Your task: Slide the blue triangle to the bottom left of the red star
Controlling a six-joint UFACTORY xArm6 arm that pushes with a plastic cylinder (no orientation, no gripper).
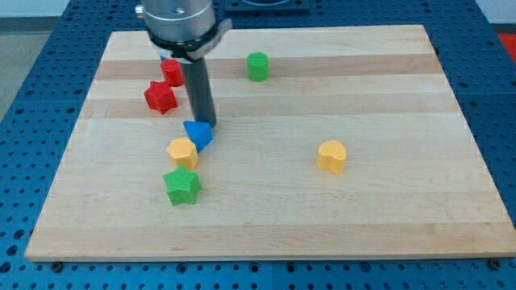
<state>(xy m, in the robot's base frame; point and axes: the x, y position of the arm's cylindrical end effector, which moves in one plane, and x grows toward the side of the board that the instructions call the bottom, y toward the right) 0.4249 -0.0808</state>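
Blue triangle point(198, 134) lay on the tabletop point(387, 201), below and to the view's right of the red star point(160, 97), just off the star's bottom right. My tip point(205, 123) stood at the triangle's upper edge, touching it or just beside it; the rod rose from there toward the view's top. The arm carried no claw, only this straight dark rod, so nothing was gripped and nothing could open or close.

Taking the red star as the landmark: a second red block point(172, 72) sat just above and to its right, its shape partly hidden by the rod's mount, with a sliver of another blue block point(165, 60) showing at its upper edge. A green cylinder point(257, 66) stood farther to the star's right, near the view's top. Below the star, a yellow block point(183, 151) touched the triangle's lower left side. A green star point(182, 186) lay just below that. A yellow heart point(331, 156) sat well apart, far to the star's lower right.
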